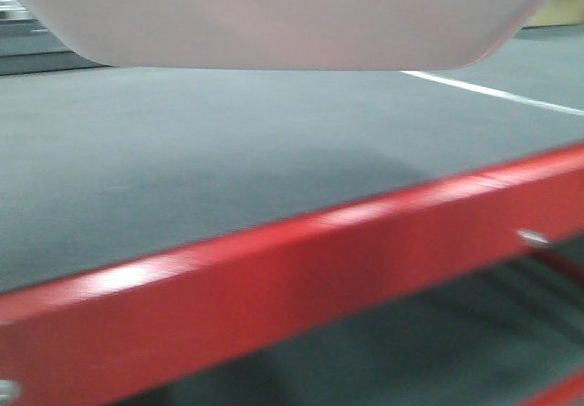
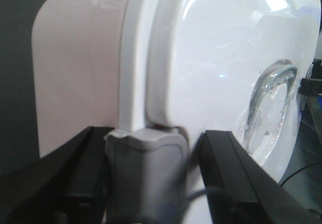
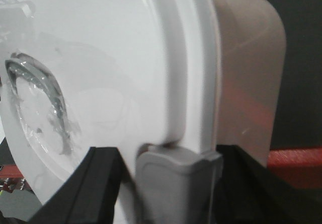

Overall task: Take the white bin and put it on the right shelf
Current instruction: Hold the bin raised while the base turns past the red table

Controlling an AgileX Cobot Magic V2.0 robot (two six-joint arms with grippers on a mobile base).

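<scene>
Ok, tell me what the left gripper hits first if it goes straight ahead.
The grey latch on the white bin, straight ahead of the left gripper between its fingers; contact looks close, though depth is unclear.

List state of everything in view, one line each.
white bin: appears raised off red-framed table
lid: on, grey clasps closed
left gripper: jaws apart, straddling clasp
right gripper: jaws apart, straddling clasp
</scene>
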